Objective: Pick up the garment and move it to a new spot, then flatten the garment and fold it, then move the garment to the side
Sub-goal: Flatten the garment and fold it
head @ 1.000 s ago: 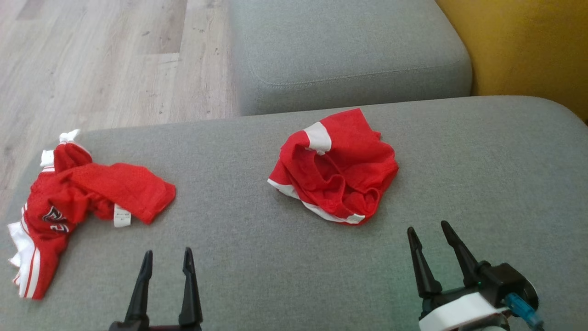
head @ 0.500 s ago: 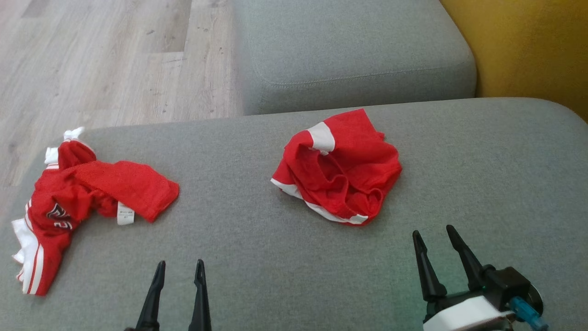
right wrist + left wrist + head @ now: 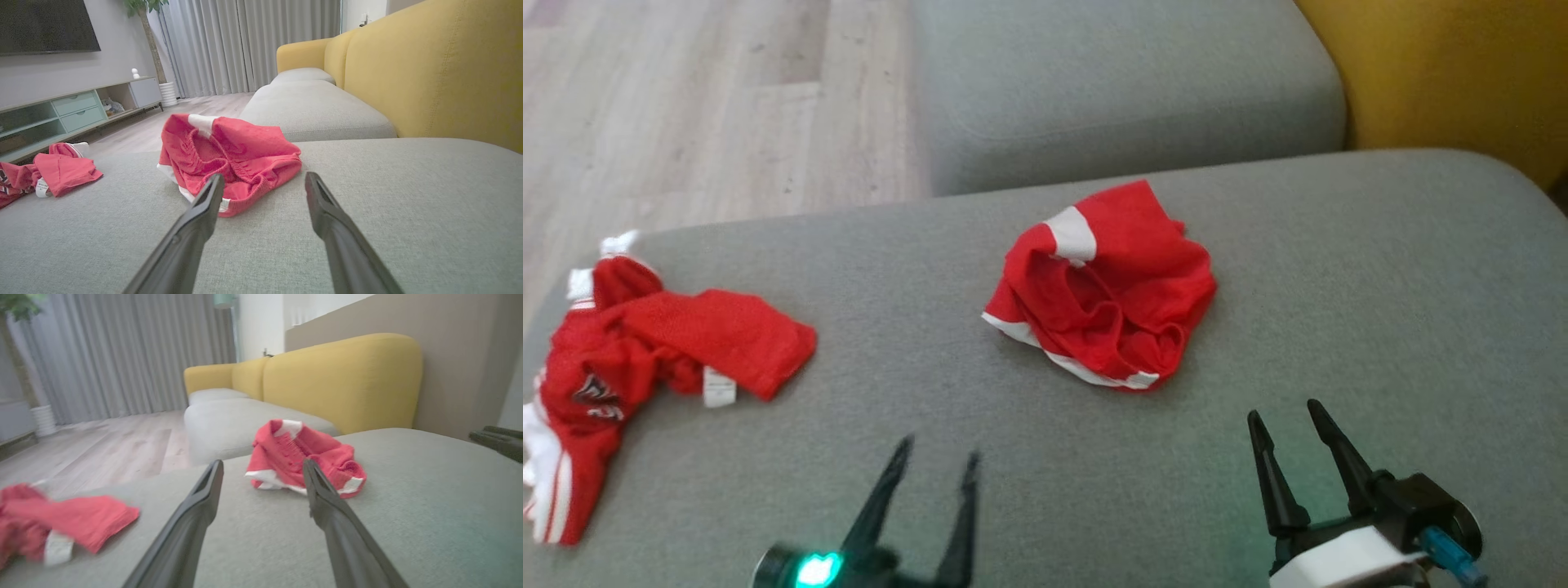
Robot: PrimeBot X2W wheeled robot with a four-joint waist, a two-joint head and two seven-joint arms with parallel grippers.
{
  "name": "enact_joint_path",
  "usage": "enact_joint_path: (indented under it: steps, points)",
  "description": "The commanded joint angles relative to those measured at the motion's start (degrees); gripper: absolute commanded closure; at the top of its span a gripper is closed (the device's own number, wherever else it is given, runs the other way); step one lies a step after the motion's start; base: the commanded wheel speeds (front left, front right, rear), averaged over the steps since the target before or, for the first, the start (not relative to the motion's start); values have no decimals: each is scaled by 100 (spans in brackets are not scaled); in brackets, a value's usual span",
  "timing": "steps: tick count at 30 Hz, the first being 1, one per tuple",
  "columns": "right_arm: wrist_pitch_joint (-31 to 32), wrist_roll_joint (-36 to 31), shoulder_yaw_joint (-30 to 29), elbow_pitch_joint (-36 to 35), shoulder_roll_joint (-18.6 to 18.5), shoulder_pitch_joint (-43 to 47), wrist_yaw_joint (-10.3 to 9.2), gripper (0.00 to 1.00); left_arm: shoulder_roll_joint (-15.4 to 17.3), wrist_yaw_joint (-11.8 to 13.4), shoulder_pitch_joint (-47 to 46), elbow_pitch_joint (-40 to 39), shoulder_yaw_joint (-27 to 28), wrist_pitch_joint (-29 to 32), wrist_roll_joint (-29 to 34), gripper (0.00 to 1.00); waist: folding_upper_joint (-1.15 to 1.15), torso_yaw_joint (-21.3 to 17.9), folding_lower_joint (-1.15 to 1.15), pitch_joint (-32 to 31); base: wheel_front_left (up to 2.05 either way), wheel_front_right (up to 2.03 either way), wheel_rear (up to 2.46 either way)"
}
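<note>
A crumpled red garment [image 3: 1111, 286] with white trim lies in the middle of the grey sofa cushion [image 3: 1339, 286]; it also shows in the wrist views [image 3: 282, 451] [image 3: 237, 151]. My left gripper [image 3: 938, 449] stands open near the cushion's front edge, its fingers angled up and right toward the garment, a short way off [image 3: 262, 463]. My right gripper [image 3: 1282, 411] is open too, just below and right of the garment's near hem [image 3: 264, 176]. Neither touches the cloth. Nothing is between either pair of fingers.
A second red garment [image 3: 678, 343] with white stripes and a tag lies bunched at the cushion's left end [image 3: 61, 169]. Beyond are another grey seat cushion [image 3: 1119, 90], the yellow backrest [image 3: 1445, 73] and wooden floor [image 3: 686, 106]. A low cabinet [image 3: 73, 106] stands across the room.
My left gripper has swung right and tilted toward the middle garment. The head camera shifted slightly. The right gripper and both garments stayed in place.
</note>
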Motion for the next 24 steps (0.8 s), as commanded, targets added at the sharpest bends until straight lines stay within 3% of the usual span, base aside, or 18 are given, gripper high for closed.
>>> enact_joint_path:
  steps: [1,6,12,18,24]
  points:
    - [-21,-25,139,-184,-17,-318,-4,0,-24,-96,-661,-110,-31,-46,180,0,0,-160,0,157,0,0,0]
    - [-21,-83,166,-213,-17,-436,-4,0,-1,-432,-1694,351,-763,-46,593,0,0,-384,0,528,0,0,0]
    - [-21,-151,238,-276,-17,-720,-4,0,17,-787,-3255,1457,-1761,-46,970,0,0,-660,0,1208,0,0,0]
    - [-21,-85,383,-306,-17,-985,-4,0,32,-885,-4415,3066,-2335,-46,1145,0,0,-965,0,1637,0,0,0]
    - [-21,-37,426,-314,-17,-1029,-4,0,9,-897,-4995,4078,-2685,-46,1249,0,0,-1073,0,1842,0,0,0]
